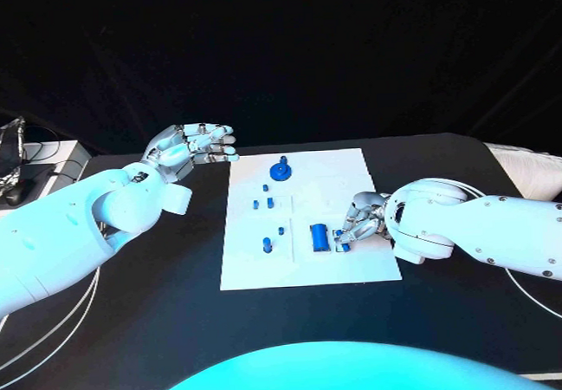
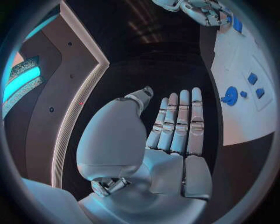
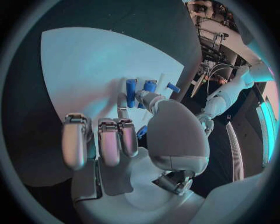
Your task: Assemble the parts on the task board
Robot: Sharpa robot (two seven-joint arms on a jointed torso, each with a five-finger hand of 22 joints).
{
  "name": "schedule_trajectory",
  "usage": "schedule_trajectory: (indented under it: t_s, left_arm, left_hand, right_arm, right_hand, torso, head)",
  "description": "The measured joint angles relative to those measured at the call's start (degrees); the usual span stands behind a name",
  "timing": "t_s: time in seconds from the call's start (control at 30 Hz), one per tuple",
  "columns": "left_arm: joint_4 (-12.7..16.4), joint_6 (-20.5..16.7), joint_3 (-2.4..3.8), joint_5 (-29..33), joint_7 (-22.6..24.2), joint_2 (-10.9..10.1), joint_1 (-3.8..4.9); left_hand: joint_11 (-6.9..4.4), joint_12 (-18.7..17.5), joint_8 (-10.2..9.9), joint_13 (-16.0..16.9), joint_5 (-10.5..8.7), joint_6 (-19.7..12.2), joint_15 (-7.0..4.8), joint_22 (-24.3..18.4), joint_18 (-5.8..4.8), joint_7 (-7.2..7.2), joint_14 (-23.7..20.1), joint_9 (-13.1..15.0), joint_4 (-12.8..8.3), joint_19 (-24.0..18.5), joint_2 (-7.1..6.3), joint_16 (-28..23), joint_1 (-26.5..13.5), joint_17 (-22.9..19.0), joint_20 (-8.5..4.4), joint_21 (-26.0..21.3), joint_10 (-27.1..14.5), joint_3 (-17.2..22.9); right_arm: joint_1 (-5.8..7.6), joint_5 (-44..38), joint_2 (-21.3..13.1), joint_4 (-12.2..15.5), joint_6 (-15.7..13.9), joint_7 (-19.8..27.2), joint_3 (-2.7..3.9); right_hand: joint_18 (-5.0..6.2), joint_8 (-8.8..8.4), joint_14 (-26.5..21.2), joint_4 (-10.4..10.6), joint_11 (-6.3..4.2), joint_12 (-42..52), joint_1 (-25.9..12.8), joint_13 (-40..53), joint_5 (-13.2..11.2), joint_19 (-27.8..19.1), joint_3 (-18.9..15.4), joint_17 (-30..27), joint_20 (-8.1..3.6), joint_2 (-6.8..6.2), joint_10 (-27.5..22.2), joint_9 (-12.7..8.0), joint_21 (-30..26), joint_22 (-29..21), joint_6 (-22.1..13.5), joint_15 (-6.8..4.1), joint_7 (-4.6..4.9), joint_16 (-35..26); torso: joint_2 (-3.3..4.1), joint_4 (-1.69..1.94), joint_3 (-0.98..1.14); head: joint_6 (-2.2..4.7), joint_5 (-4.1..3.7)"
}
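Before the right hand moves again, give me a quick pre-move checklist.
1. Right hand over the task board, by the near parts: ok.
2. Right hand's grasp on a part: cannot tell; a small blue piece sits at its fingers, contact unclear.
3. Large blue cylinder lies flat on the board, beside the right hand: ok.
4. Left hand off the board, fingers apart, holding nothing: ok.
5. Round blue part at the far end, clear of both hands: ok.
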Motion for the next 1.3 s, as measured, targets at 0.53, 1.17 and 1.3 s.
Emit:
schedule_trajectory:
  t_s: [0.53,1.17,1.3]
  left_arm:
    - [0.06,0.05,-0.01,0.0,-0.07,-0.07,0.0]
    - [0.06,0.09,-0.01,-0.01,-0.15,-0.08,0.0]
    - [0.06,0.09,-0.01,-0.02,-0.16,-0.11,0.0]
  left_hand:
    - [0.0,0.0,0.0,0.05,0.0,0.0,0.0,0.0,0.0,0.0,0.0,0.0,0.0,0.0,0.0,0.0,0.0,0.02,0.0,0.0,0.0,0.0]
    - [0.0,0.12,0.0,0.04,0.0,0.0,0.0,-0.06,0.0,0.0,0.0,-0.05,0.16,0.0,0.0,0.0,0.0,0.05,0.0,-0.23,0.0,-0.16]
    - [0.0,0.24,0.0,0.03,0.0,0.0,0.0,-0.1,0.0,0.0,0.0,-0.05,0.16,0.0,0.0,0.0,0.0,0.1,0.0,-0.23,0.0,-0.16]
  right_arm:
    - [-0.75,-1.09,0.83,-1.17,-0.09,0.1,0.04]
    - [-1.19,-1.16,-0.36,0.53,-2.86,0.15,-0.02]
    - [-1.2,-1.11,-1.0,1.06,-3.54,0.25,-0.02]
  right_hand:
    - [0.0,0.0,0.0,0.66,0.0,-0.23,-1.47,-0.02,-1.75,0.0,-0.66,0.0,0.0,-0.27,0.0,-0.36,-0.24,-0.01,0.0,0.0,0.0,0.0]
    - [0.0,1.01,-0.22,5.47,0.0,-0.22,-8.53,-0.03,-10.62,0.0,-7.1,0.0,0.0,1.43,0.0,-1.72,-0.24,-0.02,0.0,-0.21,0.0,0.0]
    - [0.0,1.09,-0.09,5.6,0.0,-0.22,-9.08,-0.03,-10.95,0.0,-8.16,0.0,0.0,1.98,0.0,-1.82,-0.24,-0.01,0.0,-0.34,0.0,0.0]
  torso:
    - [0.0,-0.01,-0.01]
    - [-0.03,-0.01,0.01]
    - [-0.03,-0.02,0.01]
  head:
    - [0.0,0.34]
    - [0.0,0.48]
    - [0.0,0.53]
